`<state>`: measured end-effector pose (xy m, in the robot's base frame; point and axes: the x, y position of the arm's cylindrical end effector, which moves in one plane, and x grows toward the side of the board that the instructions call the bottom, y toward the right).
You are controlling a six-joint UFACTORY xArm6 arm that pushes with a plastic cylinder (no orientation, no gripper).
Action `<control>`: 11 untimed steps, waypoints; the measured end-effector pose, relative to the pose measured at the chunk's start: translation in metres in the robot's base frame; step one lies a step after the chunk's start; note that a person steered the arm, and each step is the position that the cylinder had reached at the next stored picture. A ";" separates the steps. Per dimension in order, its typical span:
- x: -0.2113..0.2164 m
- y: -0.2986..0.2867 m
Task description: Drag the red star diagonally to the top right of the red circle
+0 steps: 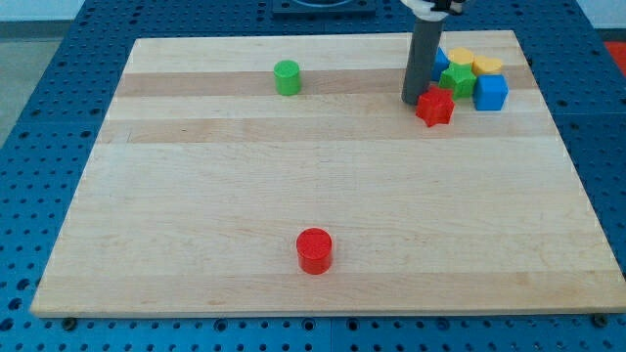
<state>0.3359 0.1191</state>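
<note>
The red star lies near the view's top right on the wooden board. My tip stands right at the star's left side, touching or almost touching it. The red circle sits near the view's bottom, a little left of centre, far below and left of the star.
A cluster of blocks sits just right of the star: a green star, a blue cube, yellow blocks and a blue block partly hidden behind the rod. A green cylinder stands at the top, left of centre.
</note>
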 end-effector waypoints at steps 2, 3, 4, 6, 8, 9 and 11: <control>-0.042 0.009; -0.031 0.024; 0.008 0.038; 0.083 0.035; 0.125 0.007; 0.127 -0.007; 0.127 -0.005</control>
